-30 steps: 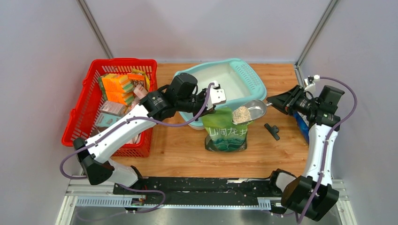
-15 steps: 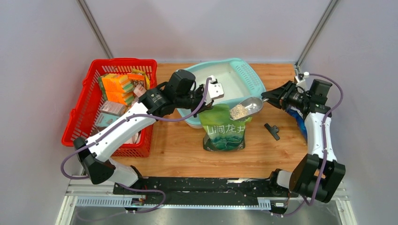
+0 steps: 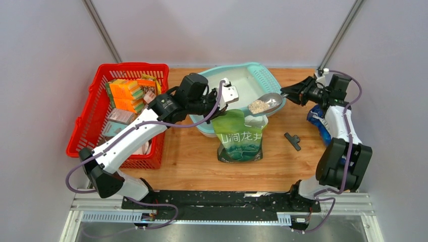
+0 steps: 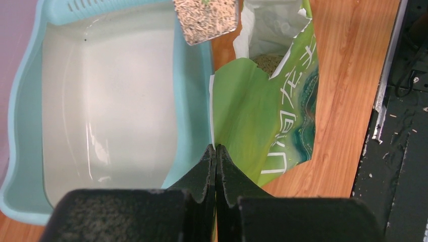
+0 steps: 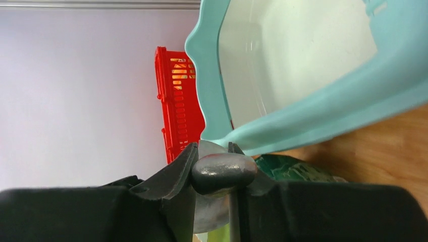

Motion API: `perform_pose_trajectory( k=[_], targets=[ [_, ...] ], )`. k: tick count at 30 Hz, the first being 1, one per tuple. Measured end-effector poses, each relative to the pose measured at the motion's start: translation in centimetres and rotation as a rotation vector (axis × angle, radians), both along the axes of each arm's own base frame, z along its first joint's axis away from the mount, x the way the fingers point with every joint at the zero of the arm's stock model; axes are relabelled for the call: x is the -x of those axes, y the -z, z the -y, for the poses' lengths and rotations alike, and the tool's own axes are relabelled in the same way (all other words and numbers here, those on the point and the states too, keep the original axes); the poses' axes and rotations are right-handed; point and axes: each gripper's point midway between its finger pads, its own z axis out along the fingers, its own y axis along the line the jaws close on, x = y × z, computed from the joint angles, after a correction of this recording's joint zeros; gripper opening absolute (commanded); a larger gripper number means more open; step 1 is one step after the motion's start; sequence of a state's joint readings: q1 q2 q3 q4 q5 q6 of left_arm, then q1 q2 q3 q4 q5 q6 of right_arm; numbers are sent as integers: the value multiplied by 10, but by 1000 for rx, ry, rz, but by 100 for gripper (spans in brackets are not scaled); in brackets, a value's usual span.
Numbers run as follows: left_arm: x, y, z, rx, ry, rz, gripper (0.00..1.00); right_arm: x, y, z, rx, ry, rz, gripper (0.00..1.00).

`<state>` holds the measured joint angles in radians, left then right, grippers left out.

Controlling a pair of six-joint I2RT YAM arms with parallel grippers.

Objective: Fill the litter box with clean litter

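Beige granules, the clean litter (image 3: 258,106), lie heaped in the bowl of a grey metal scoop (image 3: 272,100), and my right tool (image 3: 291,94) is clamped on its handle; the right wrist view shows both fingers pressed against the handle's rounded end. The scoop's long axis runs from that tool leftward, and the loaded bowl hangs above the near right rim of the litter box (image 3: 204,79), between the box's whitish floor and the open mouth of the green bag (image 3: 239,141). So the box lies to the left of my right tool and a little beyond it, with its own long axis slanting from near left to far right across the wooden surface (image 3: 192,161). I judge the right arm must carry the bowl further in over the floor before tipping it, or some grains will land on the rim. My left tool (image 3: 228,95) is pinched shut on the bag's top edge and holds it up just beside the box. The box floor shows no litter yet. The bag's front has large white Chinese characters that I cannot read with confidence, and I see no writing on the box.
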<state>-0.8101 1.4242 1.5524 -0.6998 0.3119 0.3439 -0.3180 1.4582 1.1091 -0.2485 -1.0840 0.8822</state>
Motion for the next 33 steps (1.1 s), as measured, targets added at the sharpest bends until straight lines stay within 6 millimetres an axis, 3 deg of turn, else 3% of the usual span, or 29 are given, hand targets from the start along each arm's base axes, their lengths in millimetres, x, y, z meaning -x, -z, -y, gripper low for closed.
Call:
perform_pose_trajectory(
  k=[4,10,15,19,23,27,33],
  targets=[
    [-5,1,-1,-3,-10,-4,0,-37,-5,-5,-12,-24,26,0],
    [-7,1,0,-14,-11,-15,0,-114,-2,-23,4,-89,86,0],
    [-6,2,0,-19,-6,-24,0,-176,11,-30,164,-109,198,0],
    [-5,1,1,-17,4,-29,0,-212,13,-30,416,-111,354,0],
    [-4,1,1,-18,6,-33,0,-218,10,-40,626,-144,501,0],
    [-4,1,1,-16,9,-36,0,-217,13,-65,773,-204,604,0],
    [3,1,-1,-5,25,-44,0,-191,5,-107,968,-300,763,0]
  ],
)
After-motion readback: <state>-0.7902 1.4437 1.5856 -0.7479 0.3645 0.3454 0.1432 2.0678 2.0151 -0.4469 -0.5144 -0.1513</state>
